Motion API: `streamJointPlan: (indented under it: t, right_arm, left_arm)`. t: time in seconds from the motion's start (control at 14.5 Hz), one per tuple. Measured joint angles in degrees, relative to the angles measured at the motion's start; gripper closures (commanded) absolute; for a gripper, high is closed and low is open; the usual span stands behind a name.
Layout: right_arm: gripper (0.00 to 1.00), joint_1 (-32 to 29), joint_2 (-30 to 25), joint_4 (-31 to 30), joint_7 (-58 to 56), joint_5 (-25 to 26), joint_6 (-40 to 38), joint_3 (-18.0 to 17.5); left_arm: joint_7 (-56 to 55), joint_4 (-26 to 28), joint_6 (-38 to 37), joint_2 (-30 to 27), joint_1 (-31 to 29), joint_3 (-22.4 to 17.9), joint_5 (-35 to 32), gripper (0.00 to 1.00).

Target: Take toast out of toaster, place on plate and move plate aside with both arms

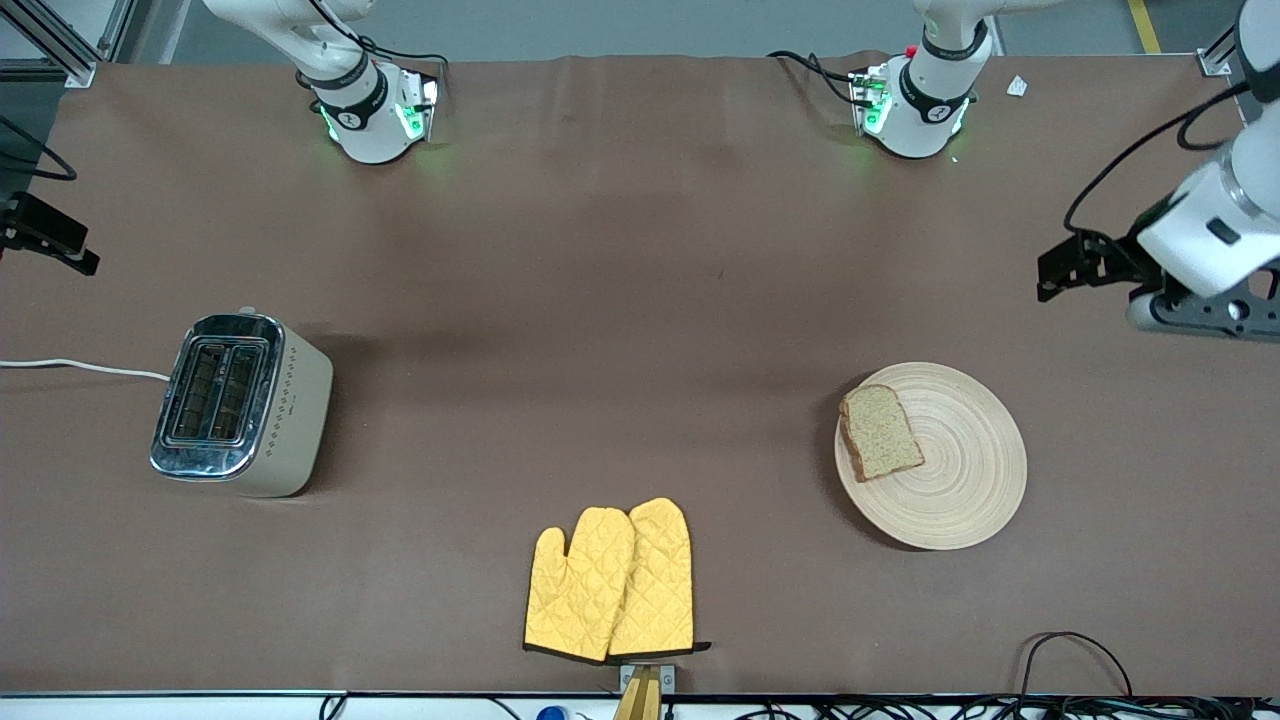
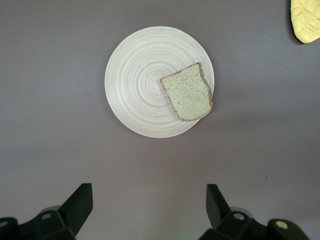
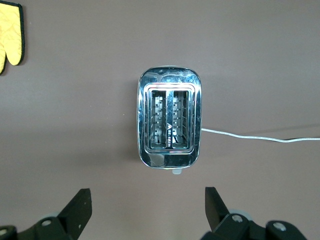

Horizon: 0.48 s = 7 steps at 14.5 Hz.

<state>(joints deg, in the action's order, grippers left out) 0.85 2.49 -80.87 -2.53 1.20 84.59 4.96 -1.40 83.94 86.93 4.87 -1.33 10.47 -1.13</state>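
Note:
The toast (image 1: pixel 880 432) lies flat on the round light-wood plate (image 1: pixel 955 480), at the plate's edge toward the right arm's end. Both also show in the left wrist view, the toast (image 2: pixel 187 92) on the plate (image 2: pixel 137 80). My left gripper (image 1: pixel 1085 262) hangs high over the table at the left arm's end, off to one side of the plate. Its fingers are wide open and empty (image 2: pixel 148 192). My right gripper (image 1: pixel 50 240) hangs high at the right arm's end, above the table beside the toaster. It is also open and empty (image 3: pixel 146 195).
A steel two-slot toaster (image 1: pixel 235 400), slots empty (image 3: pixel 169 120), stands toward the right arm's end with a white cord (image 1: pixel 80 367). Two yellow quilted oven mitts (image 1: pixel 610 580) lie near the front edge. Brown cloth (image 1: pixel 640 300) covers the table.

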Motion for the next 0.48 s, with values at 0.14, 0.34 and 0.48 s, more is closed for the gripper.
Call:
streamJointPlan:
  t: [0.14, 0.34, 0.48]
  right_arm:
    - [0.00, 0.00, 0.00, 0.00, 0.00, 0.00, 0.00, 0.00]
    - [0.00, 0.00, 0.00, -0.01, 0.00, 0.00, 0.00, 0.00]
    - [0.00, 0.00, 0.00, -0.01, 0.00, 0.00, 0.00, 0.00]
  left_arm:
    - [0.00, 2.46, -2.07, -3.13, 2.25, -3.14, 0.31, 0.00]
    - [0.00, 7.39, -2.86, -7.91, 3.00, -4.55, 0.54, 0.00]
    - [0.00, 9.97, -2.86, -10.45, 3.25, -4.22, 0.54, 0.00]
